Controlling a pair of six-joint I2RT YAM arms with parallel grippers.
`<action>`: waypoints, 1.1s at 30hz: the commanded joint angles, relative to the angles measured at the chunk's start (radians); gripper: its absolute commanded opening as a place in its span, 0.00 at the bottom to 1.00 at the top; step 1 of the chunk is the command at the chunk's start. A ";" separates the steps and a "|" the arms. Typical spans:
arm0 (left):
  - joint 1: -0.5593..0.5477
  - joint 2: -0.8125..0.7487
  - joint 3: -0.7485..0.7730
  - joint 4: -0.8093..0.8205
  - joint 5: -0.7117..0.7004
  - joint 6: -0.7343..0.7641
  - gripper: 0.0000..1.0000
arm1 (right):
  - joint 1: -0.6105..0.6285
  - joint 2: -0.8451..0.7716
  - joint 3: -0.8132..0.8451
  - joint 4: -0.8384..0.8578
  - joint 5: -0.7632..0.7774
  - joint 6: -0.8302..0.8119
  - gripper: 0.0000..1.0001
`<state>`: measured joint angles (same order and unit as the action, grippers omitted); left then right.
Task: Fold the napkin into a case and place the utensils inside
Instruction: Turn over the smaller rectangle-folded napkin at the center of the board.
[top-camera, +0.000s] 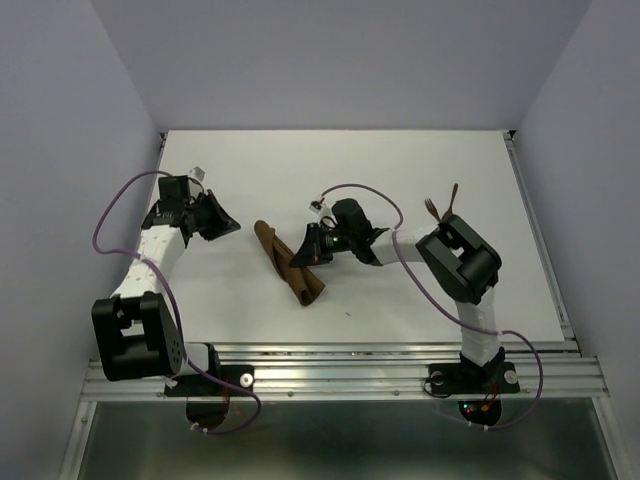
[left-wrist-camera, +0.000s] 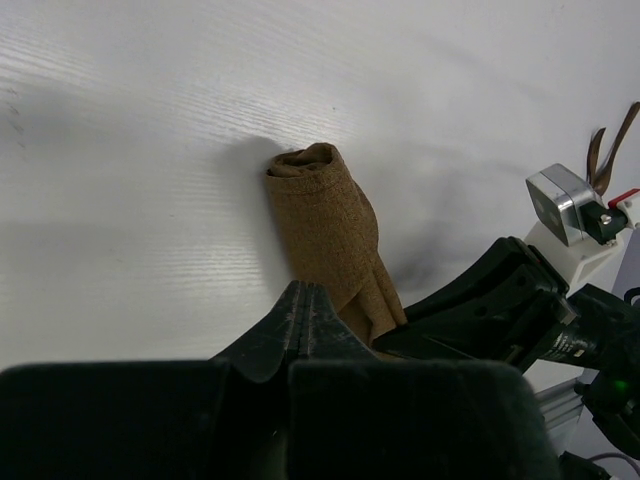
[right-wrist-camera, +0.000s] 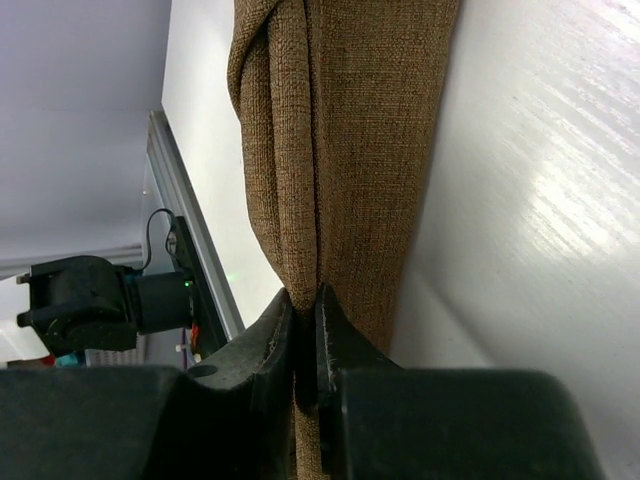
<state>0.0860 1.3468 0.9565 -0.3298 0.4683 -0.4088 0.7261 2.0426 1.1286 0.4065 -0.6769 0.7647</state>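
Napkin (top-camera: 278, 250) — rolled strip — pinched in right gripper (right-wrist-camera: 305, 305); left gripper (left-wrist-camera: 305, 292) closed nearby.

A: How are your arms now?
B: My left arm (top-camera: 150, 255) rises from its base and bends forward. The left gripper (top-camera: 215, 222) has its fingers (left-wrist-camera: 265, 340) pressed together, with nothing between.
A: And the right one?
B: It reaches to my left side, low. The right gripper (top-camera: 306, 254) pinches the napkin (right-wrist-camera: 340, 150) tightly.
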 joint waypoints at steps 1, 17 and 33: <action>-0.026 0.008 -0.015 0.035 0.024 0.007 0.00 | -0.024 0.019 -0.015 0.068 -0.049 -0.005 0.01; -0.227 0.256 0.047 0.147 -0.005 -0.051 0.00 | -0.053 0.045 -0.024 0.068 -0.079 -0.010 0.01; -0.304 0.445 0.202 0.202 0.024 -0.105 0.00 | -0.082 -0.165 -0.115 -0.133 0.144 -0.134 0.81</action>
<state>-0.1898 1.7782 1.0988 -0.1589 0.4706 -0.5003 0.6491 2.0041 1.0367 0.3939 -0.6804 0.7311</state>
